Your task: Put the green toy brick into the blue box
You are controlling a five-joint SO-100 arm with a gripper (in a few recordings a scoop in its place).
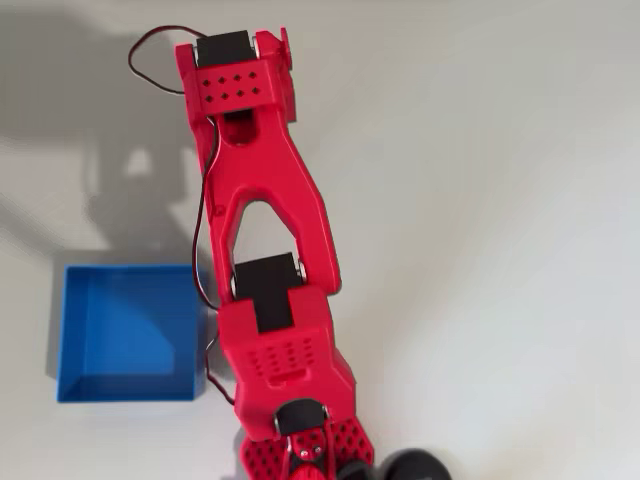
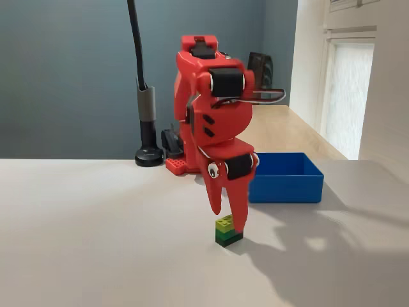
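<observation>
The green toy brick (image 2: 225, 233) stands on the white table, lime on top with a darker base. My red gripper (image 2: 228, 221) points straight down over it, open. Its longer finger (image 2: 240, 208) reaches down along the brick's right side, and the shorter finger ends just above the brick's left top edge. The brick rests on the table, not lifted. The blue box (image 2: 284, 185) sits behind and to the right of the gripper in the fixed view, with nothing in it. In the overhead view the blue box (image 1: 130, 335) lies left of the outstretched arm (image 1: 265, 200), which hides the brick.
A black lamp stand (image 2: 149, 153) rises behind the arm's base (image 2: 182, 163). A wooden counter (image 2: 287, 131) and a window lie at the back right. Bare white tabletop (image 1: 480, 250) spreads to the right in the overhead view.
</observation>
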